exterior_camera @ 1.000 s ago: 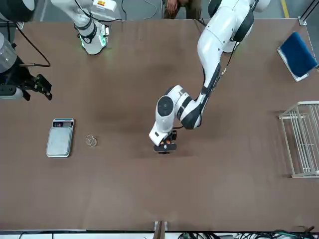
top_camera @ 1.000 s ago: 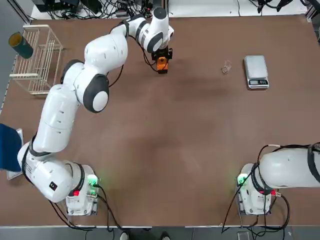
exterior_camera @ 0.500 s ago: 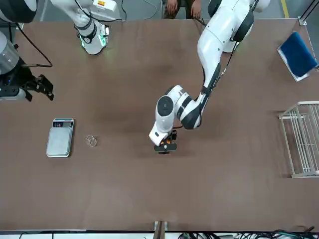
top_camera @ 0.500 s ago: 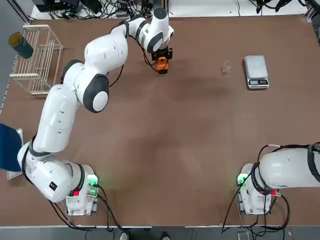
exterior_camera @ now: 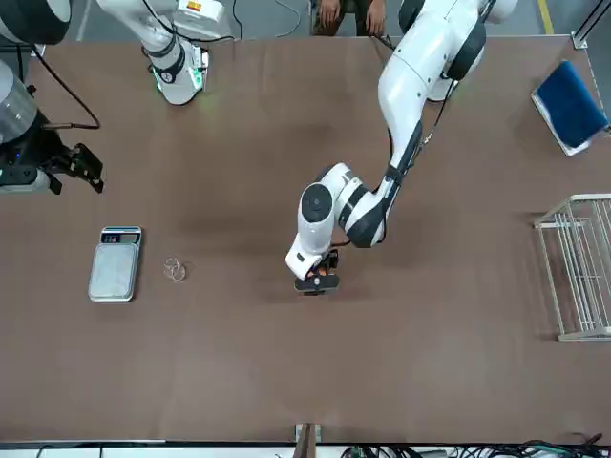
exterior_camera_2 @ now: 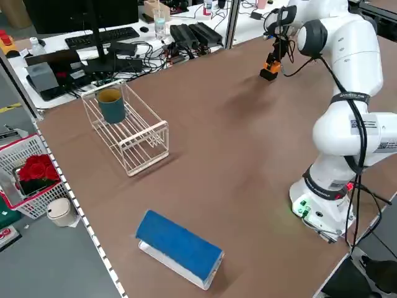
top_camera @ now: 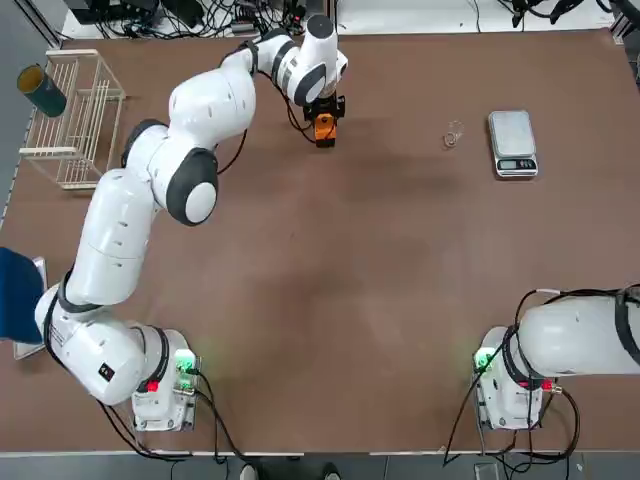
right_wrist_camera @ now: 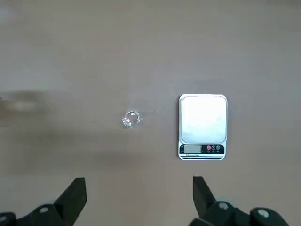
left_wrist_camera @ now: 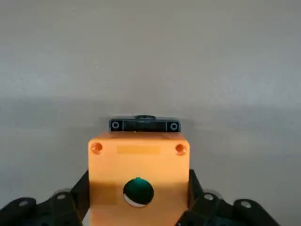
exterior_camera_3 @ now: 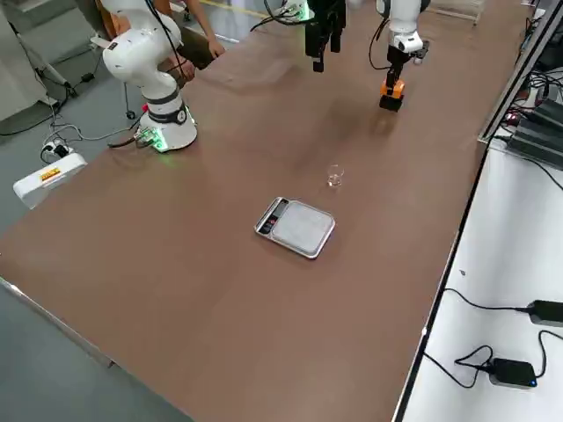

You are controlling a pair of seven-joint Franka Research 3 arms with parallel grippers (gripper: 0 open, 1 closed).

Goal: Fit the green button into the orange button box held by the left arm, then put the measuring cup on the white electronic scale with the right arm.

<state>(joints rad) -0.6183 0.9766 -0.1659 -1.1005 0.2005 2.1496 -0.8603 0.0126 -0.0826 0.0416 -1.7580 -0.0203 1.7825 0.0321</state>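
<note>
At the far side of the table my left gripper is shut on the orange button box, low over the table. In the left wrist view its black fingers flank the box, and the green button sits in the round hole of the box. The clear measuring cup stands upright just left of the white electronic scale. My right gripper hangs open and empty, high above the cup and the scale.
A small black base is part of the orange box. A wire rack with a dark green cup stands at the far left. A blue-topped item lies near the left edge. A person's hands show beyond the table.
The right gripper has drifted very slightly in the front view. The left arm and the orange box have stayed still.
</note>
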